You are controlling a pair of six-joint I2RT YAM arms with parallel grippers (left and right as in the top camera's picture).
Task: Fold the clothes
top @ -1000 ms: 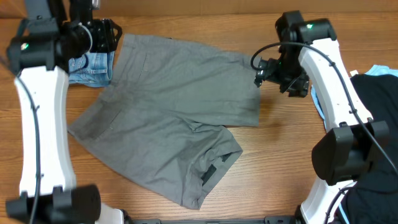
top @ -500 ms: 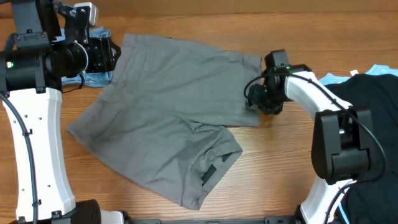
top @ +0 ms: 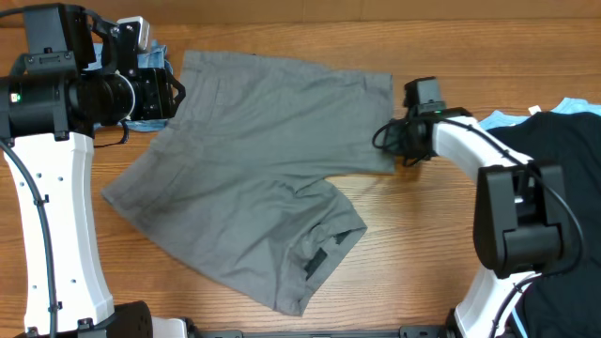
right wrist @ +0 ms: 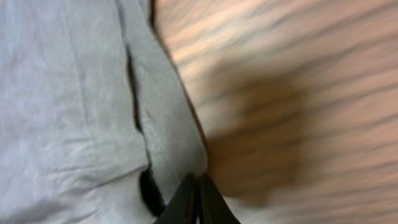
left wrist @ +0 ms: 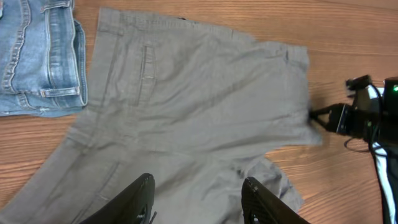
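**Right arm down at the leg hem, claw gone from wide to clenched**

Since a second ago the right arm has swung in low and the hem's lower corner has been drawn up a little. On the wooden table the grey shorts lie spread at centre. Their waistband is towards the left arm, and the near leg is rumpled and folded over itself. A black garment is cut off by the right edge. Folded denim shorts lie just beside the waistband, mostly hidden under the left arm from overhead. A pale-blue garment peeks out beside the black one. The right gripper is pinched on the hem, though the wrist view is motion-blurred. The left gripper hangs above the shorts, spread and empty.
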